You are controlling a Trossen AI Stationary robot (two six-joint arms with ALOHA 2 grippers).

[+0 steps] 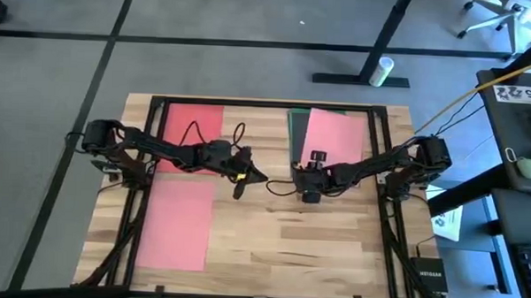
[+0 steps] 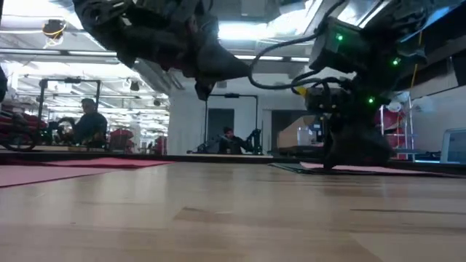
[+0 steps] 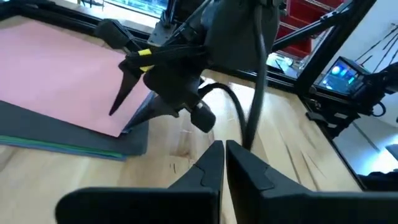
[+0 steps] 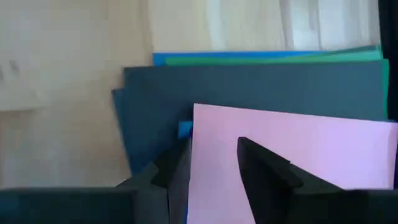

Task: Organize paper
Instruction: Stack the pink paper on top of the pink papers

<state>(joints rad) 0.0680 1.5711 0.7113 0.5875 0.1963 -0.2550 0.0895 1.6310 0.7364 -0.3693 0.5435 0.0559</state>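
A stack of paper lies flat at the table's far right: a pink sheet (image 1: 337,134) on a dark grey one (image 4: 249,84), with green (image 4: 273,59) and blue (image 4: 186,58) edges showing beneath. My right gripper (image 4: 214,168) is open, down at the pink sheet's near-left corner. A red sheet (image 1: 194,129) lies at the far left and a salmon-pink sheet (image 1: 179,221) at the near left. My left gripper (image 3: 224,162) is shut on nothing and hangs above the table's bare middle, pointing toward the right gripper. My right gripper comes slanting down from the table's right onto the stack, its fingers apart. One fingertip (image 3: 114,111) stands on the pink sheet close to its near-left corner (image 4: 202,115). The other finger (image 4: 174,171) is just off that sheet's edge, over the dark grey sheet. The paper lies flat.
A black frame (image 1: 249,104) runs around the tabletop. Bare wood lies in the table's middle and near right. Beyond the table are desks, a monitor and people seated far off in the room.
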